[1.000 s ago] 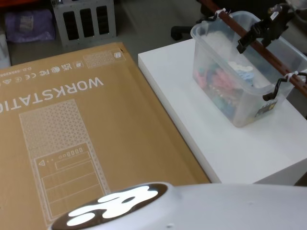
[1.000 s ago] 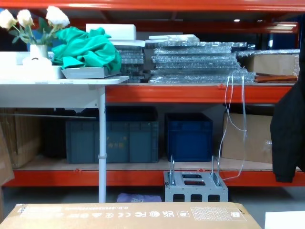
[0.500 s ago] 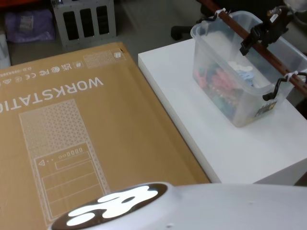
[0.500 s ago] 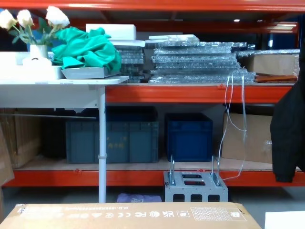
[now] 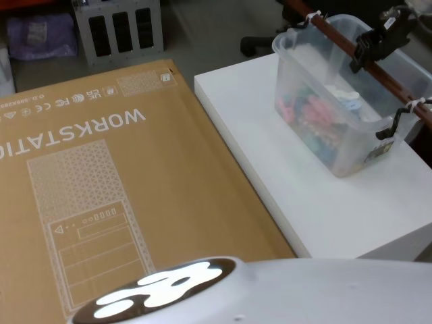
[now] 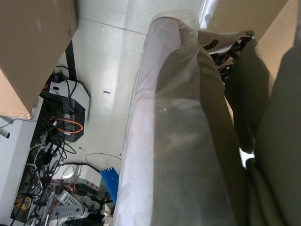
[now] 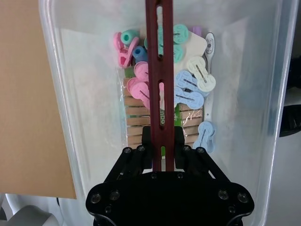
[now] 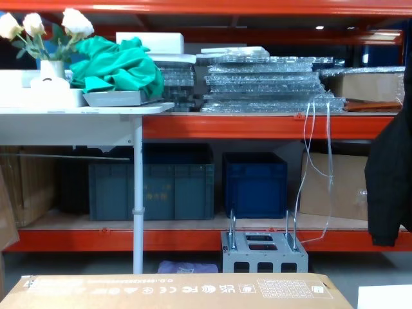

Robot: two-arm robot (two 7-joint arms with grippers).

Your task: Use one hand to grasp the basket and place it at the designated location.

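We have the right gripper (image 5: pixel 364 52) up at the far right of the scene, and it is closing around the basket's (image 5: pixel 307 81) long reddish-brown handle (image 5: pixel 332 32). From the right wrist we look straight down the bar: the gripper (image 7: pixel 163 141) has a black finger on either side of the handle (image 7: pixel 157 56), not yet clamped on it. Under the bar, the translucent basket (image 7: pixel 61 70) shows a heap of pastel clothespins (image 7: pixel 188 94), pink, blue, teal and cream, lying over a row of plain wooden ones. In the head view the basket sits over the far right part of the white tabletop (image 5: pixel 270 155), clothespins (image 5: pixel 317 115) showing through its cloudy wall, a black curved bracket (image 5: pixel 395 125) at its near end. Whether its base touches the tabletop or hangs just clear, we cannot tell. To the left, just beside the tabletop, lies the big cardboard box (image 5: pixel 101 189), whose top edge also runs along the bottom of the chest view (image 8: pixel 174 293). Beyond it, a small grey metal crate (image 8: pixel 264 254) stands on the floor below the red shelving.
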